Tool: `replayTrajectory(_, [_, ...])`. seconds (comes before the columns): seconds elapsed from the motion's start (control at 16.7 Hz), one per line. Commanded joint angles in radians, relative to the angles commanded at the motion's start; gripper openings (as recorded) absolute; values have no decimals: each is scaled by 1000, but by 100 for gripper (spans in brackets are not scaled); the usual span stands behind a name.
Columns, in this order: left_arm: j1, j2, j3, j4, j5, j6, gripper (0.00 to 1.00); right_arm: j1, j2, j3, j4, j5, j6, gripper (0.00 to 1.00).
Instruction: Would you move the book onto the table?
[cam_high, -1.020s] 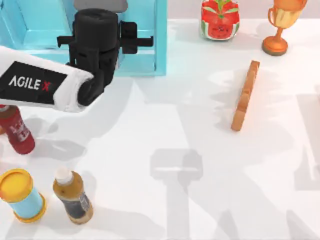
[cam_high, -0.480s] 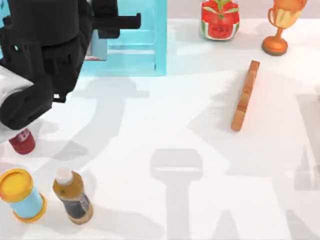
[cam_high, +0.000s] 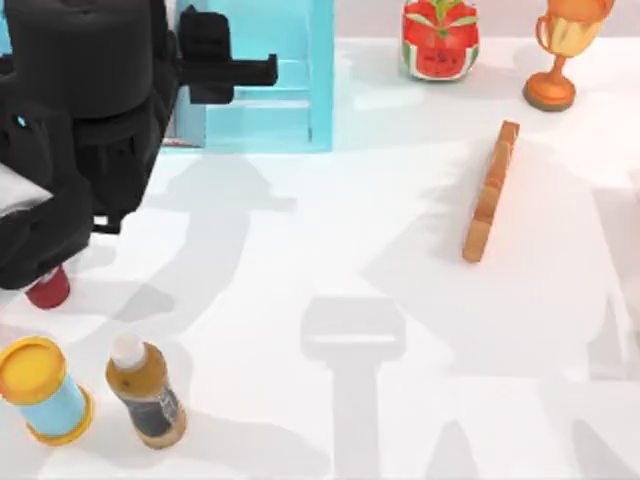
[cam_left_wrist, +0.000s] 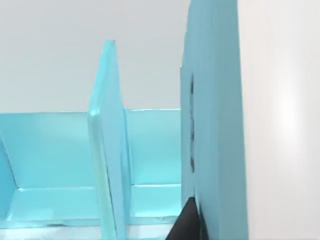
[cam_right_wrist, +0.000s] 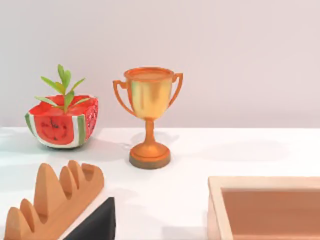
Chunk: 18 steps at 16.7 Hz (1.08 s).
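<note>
**Book upright at the light-blue shelf unit, left gripper being held against it**

Nearest in the top view, one yellow-lidded can (cam_high: 40, 385) and one brown bottle (cam_high: 146, 396) are being shown on the table (cam_high: 330, 250), with one red bottle (cam_high: 47, 290) half hidden under the left arm. Farther back are one wooden rack (cam_high: 490, 190), one watermelon ornament (cam_high: 440, 36) and one trophy (cam_high: 560, 50). The left gripper (cam_high: 235, 70) is being held over the shelf unit (cam_high: 275, 100). In the left wrist view, the book (cam_left_wrist: 215, 125) is being seen upright beside a shelf divider (cam_left_wrist: 107, 140), touched by that gripper; a clamped grip cannot be told. One wooden tray (cam_right_wrist: 265, 182) is being shown in the right wrist view, where the right gripper (cam_right_wrist: 97, 224) is parked, its state untellable.
</note>
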Motion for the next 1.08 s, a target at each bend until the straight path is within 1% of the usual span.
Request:
replayTrajectory(0.12, [-15,12,5,-10,-8,-29,0,0,0,0,0,0,0,100])
replayTrajectory(0.24, [-49,41,15,-35,-29,-98,0,0,0,0,0,0,0,100])
replayTrajectory(0.36, [-99,85,32,-72,-62,-213,0,0,0,0,0,0,0,100])
replayTrajectory(0.48, [-160,136,53,-118,-107,-369,0,0,0,0,0,0,0,100])
replayTrajectory(0.6, [-229,192,79,-170,-160,-560,0,0,0,0,0,0,0,100])
replayTrajectory(0.72, [-303,250,107,-227,-220,-784,0,0,0,0,0,0,0,100])
replayTrajectory(1.08, [-535,418,191,-414,-418,-1542,0,0,0,0,0,0,0,100])
